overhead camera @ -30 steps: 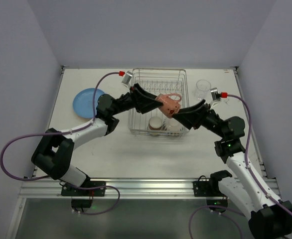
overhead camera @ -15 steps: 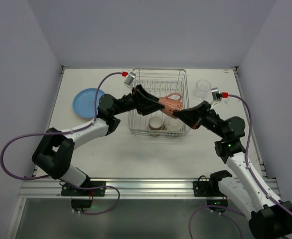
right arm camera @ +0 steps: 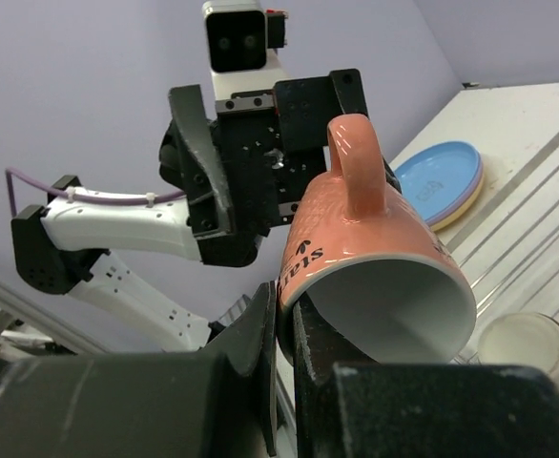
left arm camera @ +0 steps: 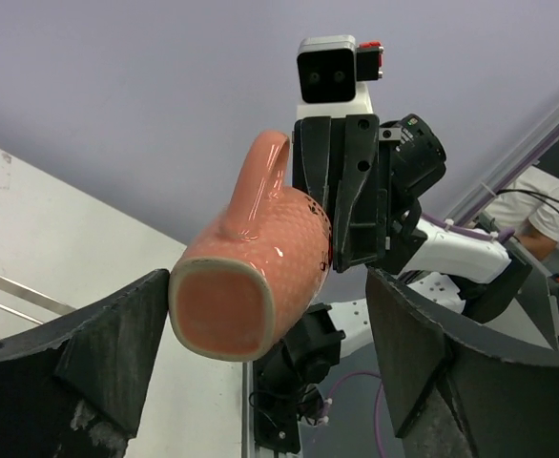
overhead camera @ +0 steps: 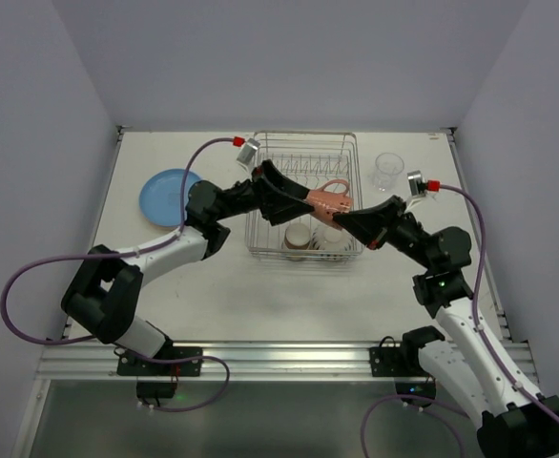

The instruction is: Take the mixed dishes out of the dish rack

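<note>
Top external: pink mug (overhead camera: 329,198) hangs over the dish rack (overhead camera: 260,239), barely shifted from a second ago. Left wrist: left gripper (left arm camera: 268,281) now spread wide, clear of the mug's base. Right wrist: right gripper (right arm camera: 281,320) pinching the rim, so I'd say the handover's basically done

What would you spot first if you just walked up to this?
A pink mug hangs sideways in the air above the wire rack, right between two robot arms. The right arm's jaws pinch its rim, and the left arm's jaws stand wide open around its bottom. A blue plate lies on the table, off to the left.
</note>
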